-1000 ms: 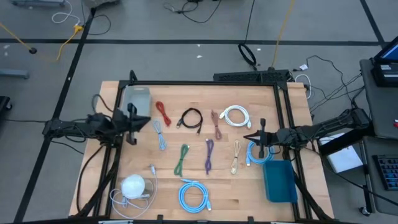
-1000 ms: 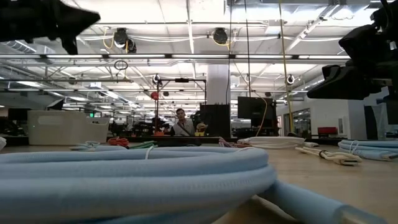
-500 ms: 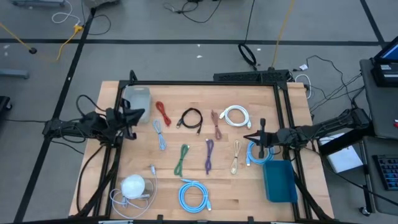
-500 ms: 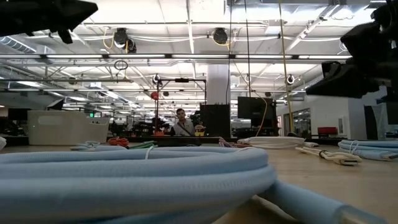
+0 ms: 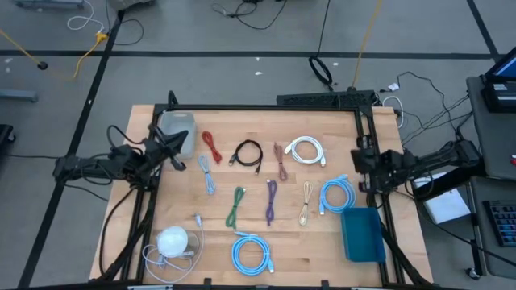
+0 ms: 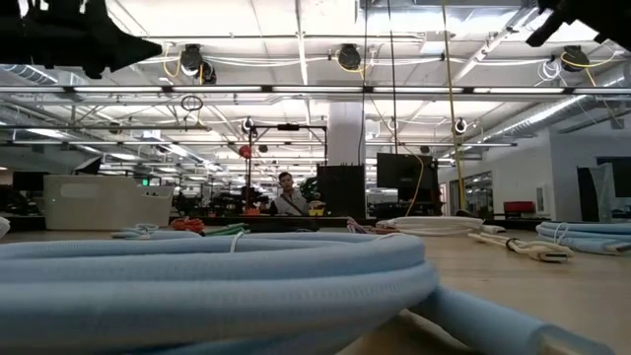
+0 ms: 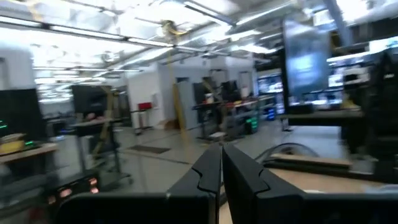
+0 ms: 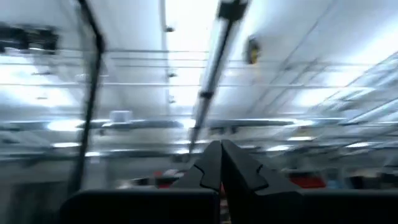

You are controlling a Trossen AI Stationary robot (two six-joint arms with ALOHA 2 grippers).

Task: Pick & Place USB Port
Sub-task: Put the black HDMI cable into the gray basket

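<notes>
Several coiled and bundled USB cables lie flat on the wooden table: red (image 5: 211,147), black (image 5: 247,153), brown (image 5: 280,160), white (image 5: 306,150), pale blue (image 5: 207,173), green (image 5: 235,206), purple (image 5: 271,201), beige (image 5: 305,202), and two blue coils (image 5: 337,196) (image 5: 251,251). My left gripper (image 5: 179,143) hangs shut above the table's left edge beside a grey box (image 5: 179,127); its fingers (image 7: 239,177) point level into the room. My right gripper (image 5: 359,158) is shut by the right edge, its fingers (image 8: 239,168) tipped up at the ceiling. Neither touches a cable.
A blue bin (image 5: 363,234) sits at the near right corner beside one blue coil. A white round device (image 5: 172,240) with its cord lies near the near left corner. The near blue coil (image 6: 217,276) fills the low view. A black frame rail (image 5: 258,107) borders the table.
My right gripper has drawn back from above the blue coil toward the table's right edge, risen and tipped upward. My left gripper has turned somewhat and swung toward the far edge, nearer the grey box. No cable has moved.
</notes>
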